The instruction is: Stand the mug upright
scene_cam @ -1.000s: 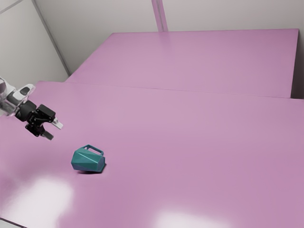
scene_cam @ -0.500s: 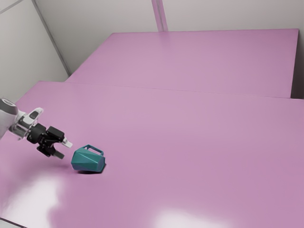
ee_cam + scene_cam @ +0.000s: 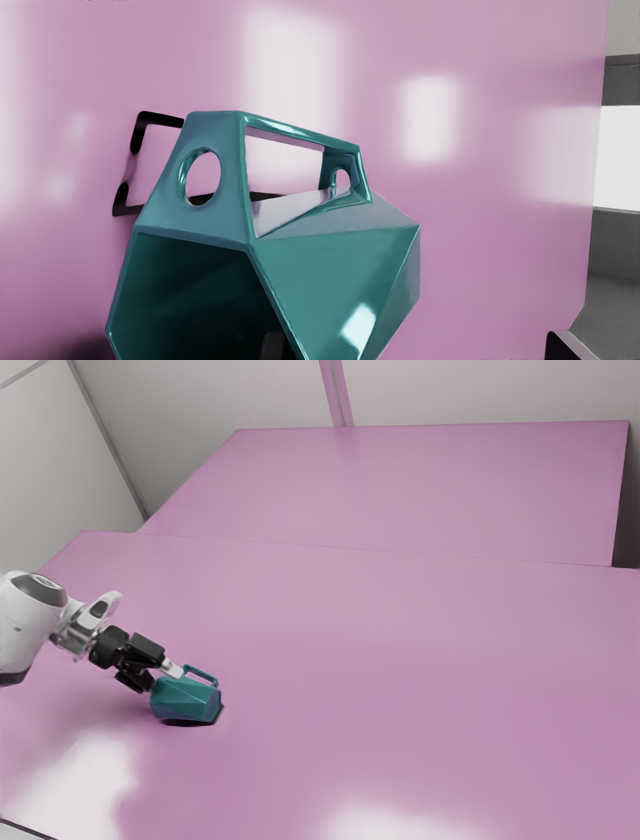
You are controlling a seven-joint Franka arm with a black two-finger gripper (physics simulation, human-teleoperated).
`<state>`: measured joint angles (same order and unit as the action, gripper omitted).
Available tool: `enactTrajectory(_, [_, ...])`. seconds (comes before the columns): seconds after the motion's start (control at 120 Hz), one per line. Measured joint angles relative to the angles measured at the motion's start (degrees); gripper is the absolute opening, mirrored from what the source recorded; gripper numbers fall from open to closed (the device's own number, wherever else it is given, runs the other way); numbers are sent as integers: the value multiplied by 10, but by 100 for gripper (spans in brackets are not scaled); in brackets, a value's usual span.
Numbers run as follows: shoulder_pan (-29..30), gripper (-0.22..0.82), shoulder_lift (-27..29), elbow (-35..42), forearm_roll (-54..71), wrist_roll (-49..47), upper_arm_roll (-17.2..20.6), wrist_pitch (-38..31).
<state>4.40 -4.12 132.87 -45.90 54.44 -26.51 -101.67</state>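
The teal faceted mug [image 3: 186, 700] lies on its side on the pink table [image 3: 400, 660], its handle on top. My gripper [image 3: 160, 678] is at the mug's end nearest the arm, its light fingertip by the handle side. In the wrist view the open mouth of the mug [image 3: 335, 275] faces my hand. My gripper [image 3: 417, 346] stands open there, one dark fingertip at the mouth's edge and the other outside, beyond the faceted wall. Whether the first fingertip touches the mug, I cannot tell.
A second pink surface [image 3: 430, 490] lies beyond the table, against pale walls. Grey and white background shows past the table's edge [image 3: 595, 200] in the wrist view. The handle's dark shadow falls beside the mug.
My gripper has moved down and toward the exterior view's right, from apart from the mug to its mouth end. The mug has not visibly moved.
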Motion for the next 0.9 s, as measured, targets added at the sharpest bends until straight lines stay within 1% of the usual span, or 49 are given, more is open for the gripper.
enactTrajectory(0.075, [4,26,1,-1,-1,6,6,-1])
enactTrajectory(0.133, [4,13,2,-3,-2,10,9,-1])
enactTrajectory(0.2, [6,3,4,-5,-3,14,15,-2])
enactTrajectory(0.283, [4,-5,8,-6,-3,18,24,-2])
enactTrajectory(0.375, [1,-11,20,-5,-3,22,28,-3])
enactTrajectory(0.442, [8,-13,44,-3,-3,23,42,-3])
enactTrajectory(0.55, [28,-15,91,-5,4,17,92,-6])
enactTrajectory(0.625, [9,-16,112,-20,40,-1,141,-16])
enactTrajectory(0.708, [-3,-17,118,-50,108,-32,198,-35])
enactTrajectory(0.783, [-5,-17,118,-58,153,-60,226,-62])
enactTrajectory(0.9, [0,-18,113,-58,210,-103,252,-111])
